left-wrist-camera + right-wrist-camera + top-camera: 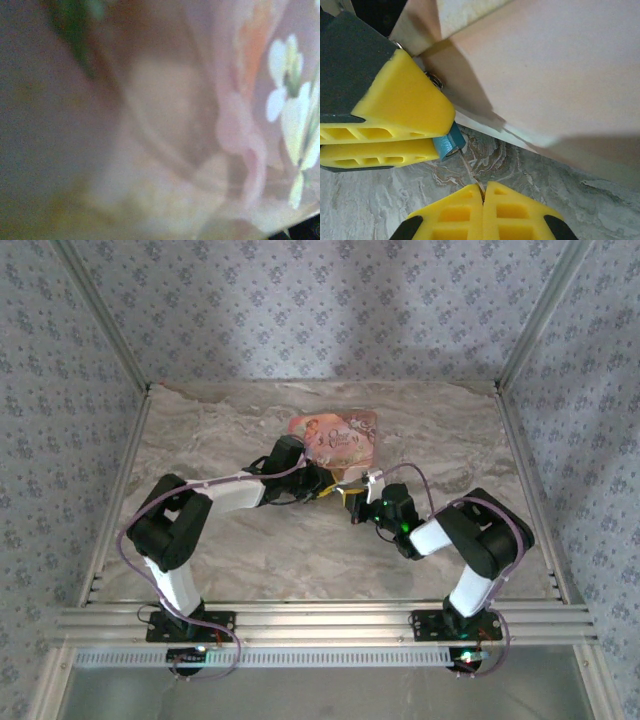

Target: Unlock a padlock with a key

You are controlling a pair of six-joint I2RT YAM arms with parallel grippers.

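L gripper (325, 483) sits mid-table, just beside the near edge of the pink box (560, 65). Its yellow pads are narrow and pinch the padlock (448, 145), whose blue body pokes out at the tips just above the marble table (370, 200). The L wrist cam is pressed so close to the box print that it's mostly blur.

R gripper (483, 192) faces it from just below the padlock, fingers pressed flat together w/ the thin metal key btwn them. The padlock is the blue body in L gripper. The yellow speck btwn the arms in the top view is the gripper pads.

Judgement: the step is lining up the key w/ the lock. L should grip the lock body firmly so it can't swivel, and approach straight and slow. R would likely need to stay closed on the key and turn it in the lock. Both should stay clear of the box edge.
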